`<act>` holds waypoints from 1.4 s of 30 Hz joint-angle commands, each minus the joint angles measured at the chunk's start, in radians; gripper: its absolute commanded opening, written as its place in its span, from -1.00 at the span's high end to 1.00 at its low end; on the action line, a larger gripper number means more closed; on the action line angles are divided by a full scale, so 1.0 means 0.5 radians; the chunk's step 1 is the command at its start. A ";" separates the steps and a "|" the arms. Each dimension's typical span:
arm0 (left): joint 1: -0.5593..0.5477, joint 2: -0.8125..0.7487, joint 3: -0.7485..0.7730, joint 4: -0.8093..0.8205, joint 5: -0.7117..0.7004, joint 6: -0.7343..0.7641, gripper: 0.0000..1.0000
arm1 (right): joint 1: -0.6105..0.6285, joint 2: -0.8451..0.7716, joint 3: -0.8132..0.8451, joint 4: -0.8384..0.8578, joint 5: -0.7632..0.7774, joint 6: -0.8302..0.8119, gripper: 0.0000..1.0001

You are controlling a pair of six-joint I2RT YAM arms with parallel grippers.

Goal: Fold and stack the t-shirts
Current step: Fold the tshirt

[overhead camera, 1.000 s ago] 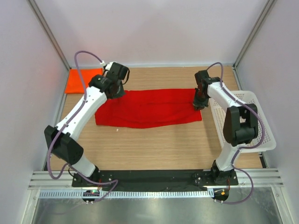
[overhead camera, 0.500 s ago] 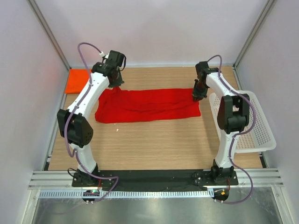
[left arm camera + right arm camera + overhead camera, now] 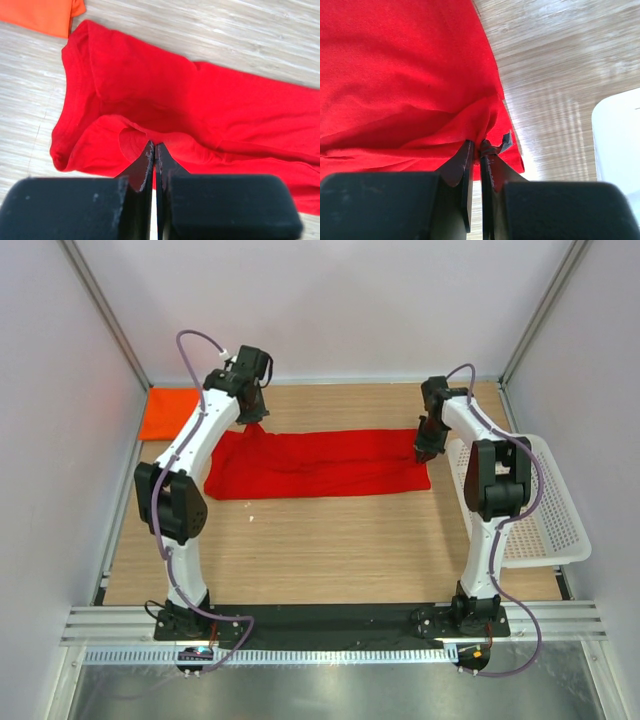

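Observation:
The red t-shirt [image 3: 320,464] lies stretched in a long band across the middle of the table. My left gripper [image 3: 254,424] is shut on it near its left end, lifting a fold of red cloth [image 3: 145,90]. My right gripper [image 3: 424,452] is shut on its right edge [image 3: 420,75], the cloth bunched between the jaws. The orange t-shirt [image 3: 166,411] lies folded at the far left edge of the table; a corner of it shows in the left wrist view [image 3: 40,15].
A white mesh basket [image 3: 545,510] stands at the right edge of the table, just right of my right arm; its rim shows in the right wrist view [image 3: 617,145]. Bare wooden tabletop [image 3: 330,550] lies in front of the red shirt.
Both grippers have moved toward the back of the table, pulling the near edge of the red shirt with them. The shirt is narrower front to back. The left arm has stretched out.

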 commanded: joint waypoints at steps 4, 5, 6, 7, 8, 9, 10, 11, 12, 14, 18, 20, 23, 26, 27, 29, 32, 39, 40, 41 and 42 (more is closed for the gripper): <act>0.032 0.062 0.118 0.045 -0.071 0.040 0.99 | -0.003 0.057 0.084 0.021 -0.028 -0.021 0.89; 0.038 0.075 0.121 0.045 -0.074 0.034 0.99 | -0.003 0.072 0.103 0.018 -0.028 -0.018 0.88; 0.056 0.081 0.124 0.048 -0.074 0.031 1.00 | -0.003 0.097 0.136 0.003 -0.031 -0.018 0.86; 0.066 0.093 0.127 0.051 -0.071 0.025 1.00 | 0.000 0.109 0.152 0.003 -0.031 -0.014 0.86; 0.069 0.108 0.145 0.061 -0.062 0.025 0.99 | 0.000 0.118 0.167 0.000 -0.034 -0.008 0.85; 0.078 0.124 0.151 0.064 -0.065 0.031 1.00 | -0.003 0.143 0.204 -0.013 -0.034 -0.005 0.85; 0.081 0.139 0.173 0.055 -0.058 0.034 1.00 | -0.003 0.152 0.222 -0.022 -0.034 -0.002 0.84; 0.081 0.179 0.212 0.051 -0.058 0.034 0.99 | -0.003 0.161 0.238 -0.028 -0.037 -0.002 0.84; 0.087 0.191 0.243 0.039 -0.061 0.037 1.00 | -0.003 0.180 0.253 -0.043 -0.037 -0.002 0.84; 0.087 0.219 0.283 0.012 -0.061 0.037 0.99 | -0.003 0.192 0.290 -0.046 -0.040 0.001 0.81; 0.087 0.256 0.289 0.021 -0.049 0.049 0.99 | -0.003 0.226 0.345 -0.083 -0.034 -0.011 0.64; 0.090 0.283 0.302 0.051 -0.025 0.077 0.99 | -0.003 0.247 0.373 -0.096 -0.037 -0.011 0.61; 0.093 0.342 0.394 -0.007 -0.034 0.080 0.99 | -0.003 0.256 0.419 -0.105 -0.010 -0.024 0.57; 0.093 0.406 0.532 -0.068 -0.061 0.089 0.99 | -0.003 0.290 0.495 -0.147 -0.004 -0.030 0.60; 0.097 0.418 0.559 -0.071 -0.083 0.098 1.00 | -0.006 0.296 0.508 -0.154 -0.010 -0.024 0.61; 0.100 0.415 0.569 -0.065 -0.089 0.101 0.99 | -0.006 0.312 0.520 -0.157 -0.022 -0.015 0.65; 0.109 0.400 0.559 -0.038 -0.080 0.107 1.00 | -0.006 0.336 0.520 -0.154 -0.043 0.001 0.66; 0.106 0.421 0.559 -0.007 0.031 0.086 0.99 | -0.006 0.361 0.520 -0.175 -0.016 0.001 0.65; 0.109 0.427 0.556 -0.001 0.034 0.083 1.00 | -0.006 0.364 0.517 -0.175 -0.013 0.001 0.65; 0.106 0.434 0.556 0.008 0.043 0.089 0.99 | -0.006 0.364 0.517 -0.181 -0.010 0.007 0.65; 0.109 0.434 0.562 0.021 0.046 0.095 0.99 | -0.006 0.364 0.517 -0.181 -0.007 0.007 0.65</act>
